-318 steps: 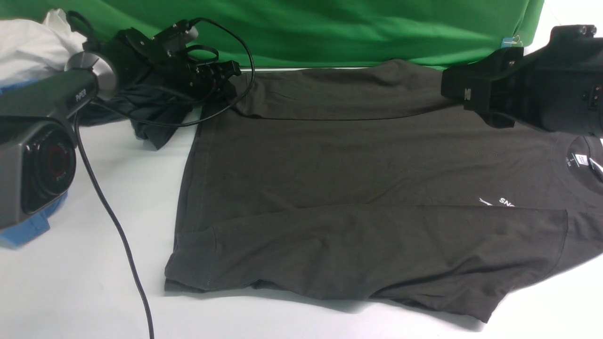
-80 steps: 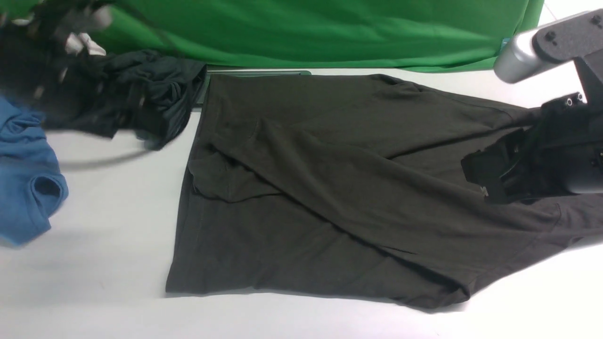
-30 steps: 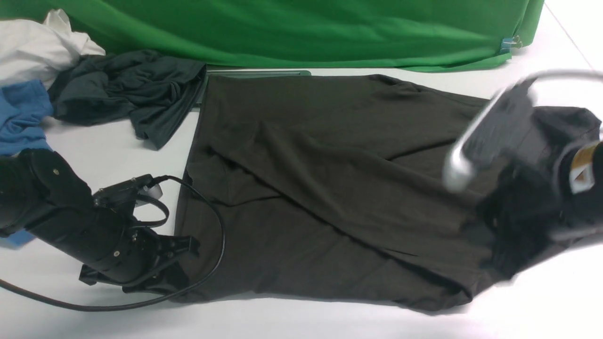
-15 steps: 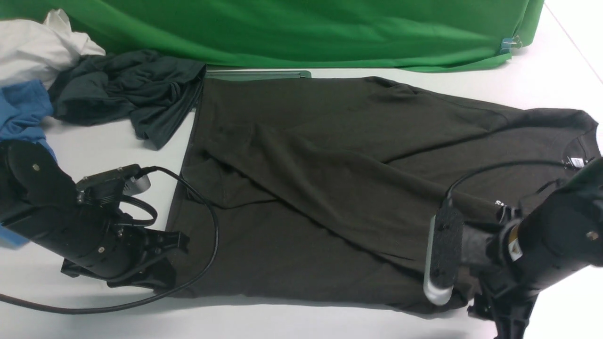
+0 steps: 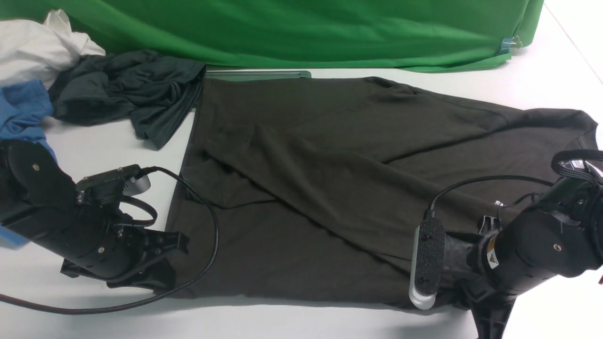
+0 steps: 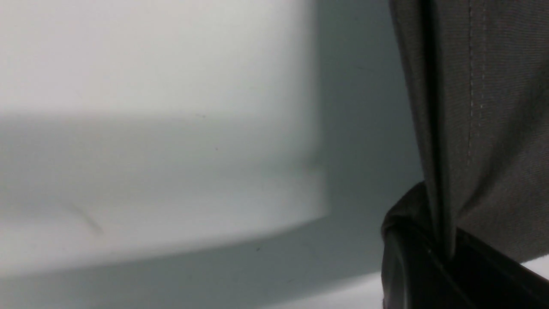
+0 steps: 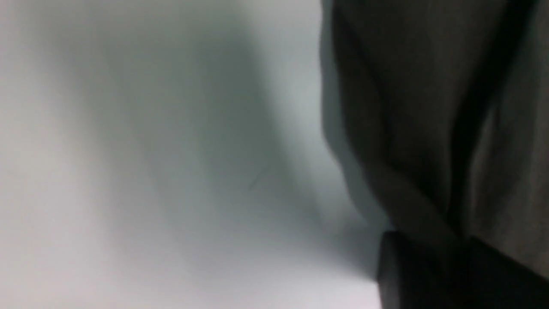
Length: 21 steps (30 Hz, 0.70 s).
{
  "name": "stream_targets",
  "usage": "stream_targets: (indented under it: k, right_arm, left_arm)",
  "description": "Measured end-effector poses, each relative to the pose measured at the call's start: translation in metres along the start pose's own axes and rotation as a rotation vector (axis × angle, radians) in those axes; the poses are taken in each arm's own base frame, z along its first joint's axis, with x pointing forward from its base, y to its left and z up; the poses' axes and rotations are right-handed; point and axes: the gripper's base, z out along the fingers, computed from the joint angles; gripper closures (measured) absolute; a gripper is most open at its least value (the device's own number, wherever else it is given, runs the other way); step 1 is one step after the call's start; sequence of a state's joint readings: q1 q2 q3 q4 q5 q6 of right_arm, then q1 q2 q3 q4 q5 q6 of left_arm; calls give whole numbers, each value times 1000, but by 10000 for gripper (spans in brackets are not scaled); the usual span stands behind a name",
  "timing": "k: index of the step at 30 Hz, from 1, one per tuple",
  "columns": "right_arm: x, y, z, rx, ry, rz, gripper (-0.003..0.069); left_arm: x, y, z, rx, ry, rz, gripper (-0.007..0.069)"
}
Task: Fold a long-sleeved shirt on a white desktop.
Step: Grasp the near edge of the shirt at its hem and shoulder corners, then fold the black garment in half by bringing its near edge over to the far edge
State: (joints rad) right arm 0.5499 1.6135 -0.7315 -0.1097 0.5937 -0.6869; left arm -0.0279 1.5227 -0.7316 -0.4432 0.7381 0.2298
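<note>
The long-sleeved shirt (image 5: 330, 188) lies flat across the white desktop (image 5: 118, 320), hem to the left and collar to the right, with a sleeve folded diagonally over the body. My left gripper (image 5: 172, 261) is low at the near left hem corner and shut on the fabric. The left wrist view shows the stitched hem (image 6: 484, 107) running into the left gripper (image 6: 441, 257). My right gripper (image 5: 476, 301) sits at the near right edge by the shoulder. In the right wrist view a gathered fold of shirt (image 7: 407, 107) ends between the closing jaws of the right gripper (image 7: 454, 253).
A bluish dark-grey garment (image 5: 127, 94), a bright blue garment (image 5: 23, 113) and a white cloth (image 5: 37, 42) are piled at the far left. The green backdrop (image 5: 306, 28) hangs behind, with the metal cable tray (image 5: 256, 74) at its foot. A black cable (image 5: 207, 263) loops over the hem.
My right arm has swung down to the shirt's near right edge and its jaws are closing on the fabric. The left gripper drew the hem slightly left, then held still.
</note>
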Motion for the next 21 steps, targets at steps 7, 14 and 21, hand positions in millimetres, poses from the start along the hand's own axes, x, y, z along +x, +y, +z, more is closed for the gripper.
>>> stream_targets:
  k: [7, 14, 21]
  right_arm:
    - [7, 5, -22, -22, 18, 40, 610]
    - [17, 11, -72, 39, -43, 71, 611]
    - [31, 26, -101, 30, -83, 153, 611]
  left_arm:
    - [3, -4, -11, 10, -17, 31, 587]
    - [17, -15, -50, 30, -120, 77, 587]
    - [38, -21, -72, 51, -155, 99, 587]
